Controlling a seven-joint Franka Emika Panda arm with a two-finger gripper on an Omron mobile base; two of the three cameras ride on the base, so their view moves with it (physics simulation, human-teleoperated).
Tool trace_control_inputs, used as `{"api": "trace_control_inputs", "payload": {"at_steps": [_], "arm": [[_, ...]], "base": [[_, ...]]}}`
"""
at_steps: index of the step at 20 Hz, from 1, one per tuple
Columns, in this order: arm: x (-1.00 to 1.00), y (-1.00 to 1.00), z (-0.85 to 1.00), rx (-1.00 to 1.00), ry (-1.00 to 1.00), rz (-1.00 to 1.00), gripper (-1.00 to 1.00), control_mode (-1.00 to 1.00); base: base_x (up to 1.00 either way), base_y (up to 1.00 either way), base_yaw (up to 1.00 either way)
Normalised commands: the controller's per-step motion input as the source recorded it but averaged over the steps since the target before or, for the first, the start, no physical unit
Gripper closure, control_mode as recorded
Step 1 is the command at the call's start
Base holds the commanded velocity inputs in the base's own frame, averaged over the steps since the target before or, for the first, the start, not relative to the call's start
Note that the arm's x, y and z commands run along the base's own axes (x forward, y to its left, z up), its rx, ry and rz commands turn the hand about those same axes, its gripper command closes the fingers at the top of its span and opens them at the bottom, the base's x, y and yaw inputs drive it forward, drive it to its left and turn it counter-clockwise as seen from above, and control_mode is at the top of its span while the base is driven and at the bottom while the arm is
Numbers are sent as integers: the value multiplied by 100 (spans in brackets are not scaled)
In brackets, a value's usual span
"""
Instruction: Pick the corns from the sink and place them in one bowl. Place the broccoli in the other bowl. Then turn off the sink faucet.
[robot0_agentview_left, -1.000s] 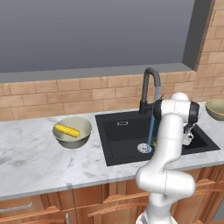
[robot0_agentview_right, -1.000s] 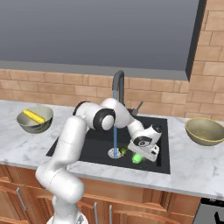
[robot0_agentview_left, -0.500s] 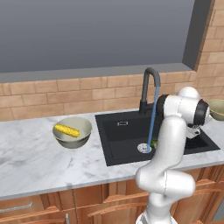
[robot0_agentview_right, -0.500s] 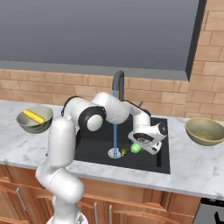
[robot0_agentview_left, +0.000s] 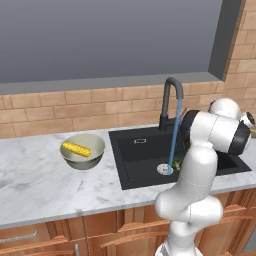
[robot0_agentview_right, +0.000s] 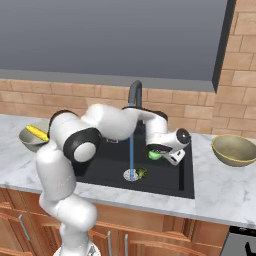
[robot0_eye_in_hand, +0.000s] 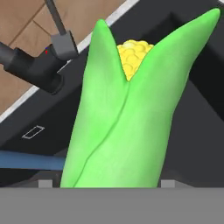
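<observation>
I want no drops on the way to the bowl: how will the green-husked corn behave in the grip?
The green-husked corn looks smooth and glossy, so it may slip between the fingers. It is long and tapered, so a grip near one end could let it pivot. With water running in the sink, it is probably wet.

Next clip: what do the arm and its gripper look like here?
A glossy white arm of rounded tubular segments, with dark grey to black rings at the joints. The gripper sits on a white hand with a black round cap. No cables are visible.
</observation>
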Motion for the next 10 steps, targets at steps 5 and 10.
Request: {"api": "trace_control_inputs", "payload": {"at_steps": [5,10], "arm": [[-26,-2,96,0,0,-29,100,-100],[-44,0,82,0,0,-27,100,-100]], "base": [[0,0,0],[0,0,0]]}}
